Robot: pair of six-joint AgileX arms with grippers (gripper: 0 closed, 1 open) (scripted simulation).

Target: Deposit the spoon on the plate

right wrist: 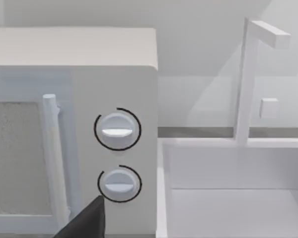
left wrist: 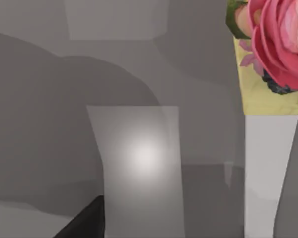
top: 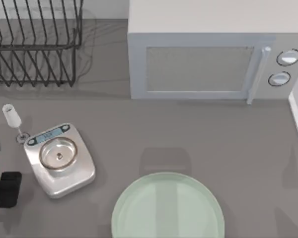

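A white stemmed glass stands on the grey table at the far left, its round foot by the back corner of the kitchen scale (top: 82,174). The pale mint-green plate (top: 168,210) lies flat at the front middle, with nothing on it. My left arm (top: 7,189) sits at the left edge, in front of the glass and beside the scale. A dark part of my left gripper (left wrist: 84,224) shows in the left wrist view. A dark part of my right gripper (right wrist: 84,222) faces the microwave's knobs.
A black wire dish rack (top: 35,44) stands at the back left. A white microwave (top: 198,64) fills the back middle, and a sink (right wrist: 228,198) with a faucet (right wrist: 248,74) lies at the right. A vase with a pink flower (left wrist: 280,39) shows in the left wrist view.
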